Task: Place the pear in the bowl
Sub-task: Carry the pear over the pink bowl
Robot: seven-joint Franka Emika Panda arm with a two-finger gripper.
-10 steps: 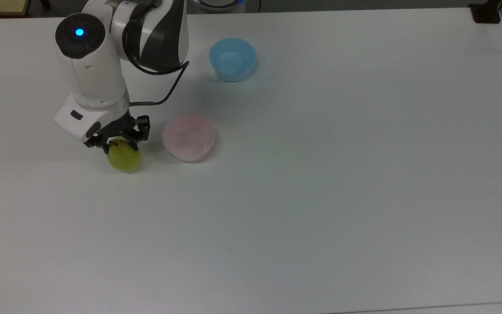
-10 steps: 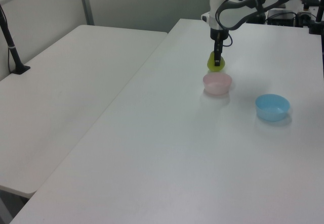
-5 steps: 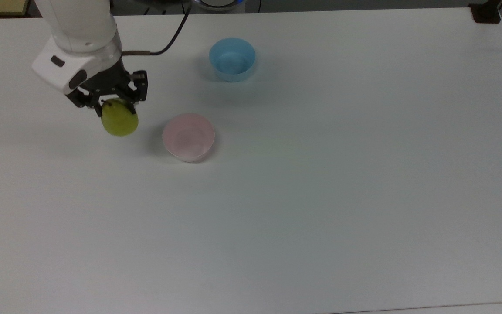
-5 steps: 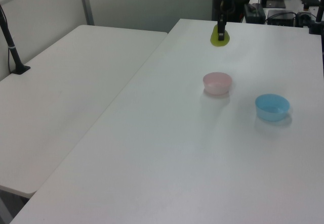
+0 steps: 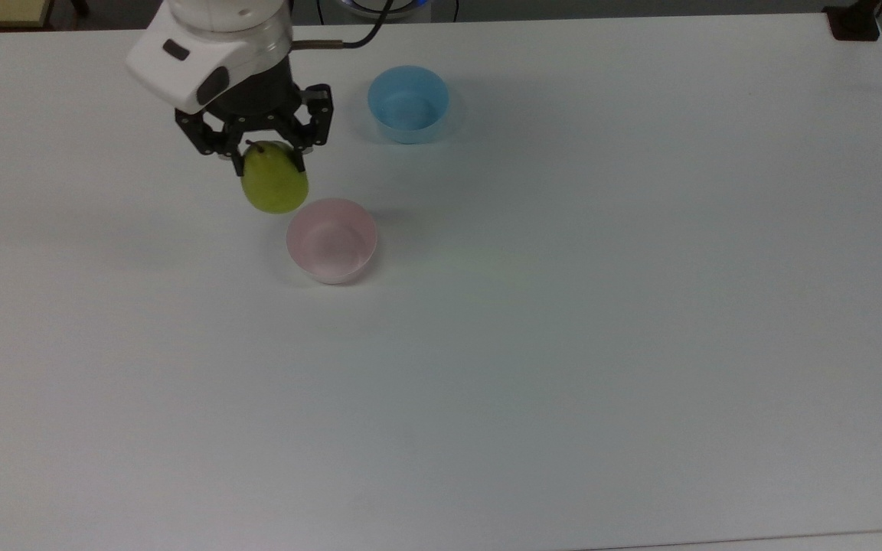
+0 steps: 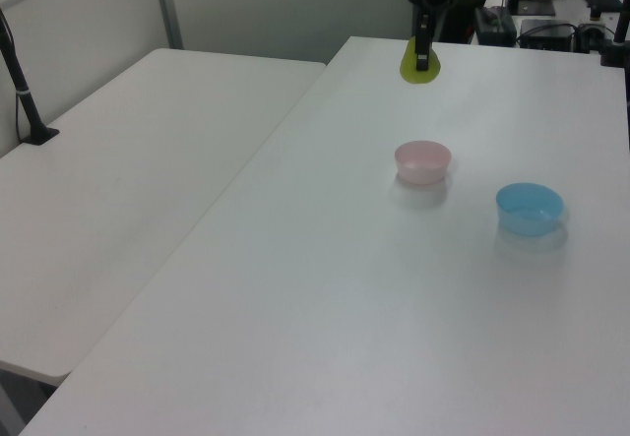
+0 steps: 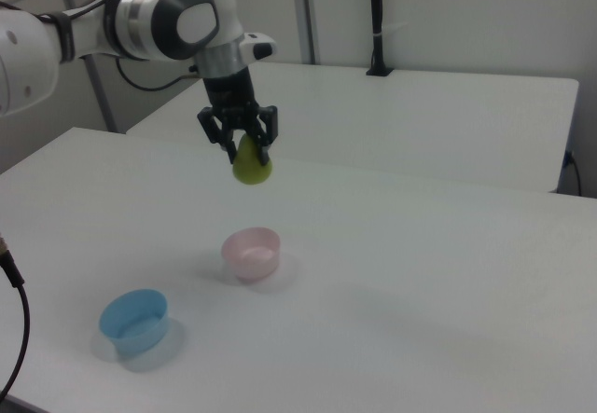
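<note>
Right view: claw point(image 7: 244, 148) clamped on pear point(image 7: 251, 167), which hangs below it, well above tabletop point(image 7: 420, 273). Pink bowl point(image 7: 251, 252) & blue bowl point(image 7: 135, 320) hold nothing.

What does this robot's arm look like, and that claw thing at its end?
The arm is glossy white with rounded segments and dark grey joint bands. A black cable runs along its wrist. The gripper is black, angular metal with two short jaws, mounted under a white block.
</note>
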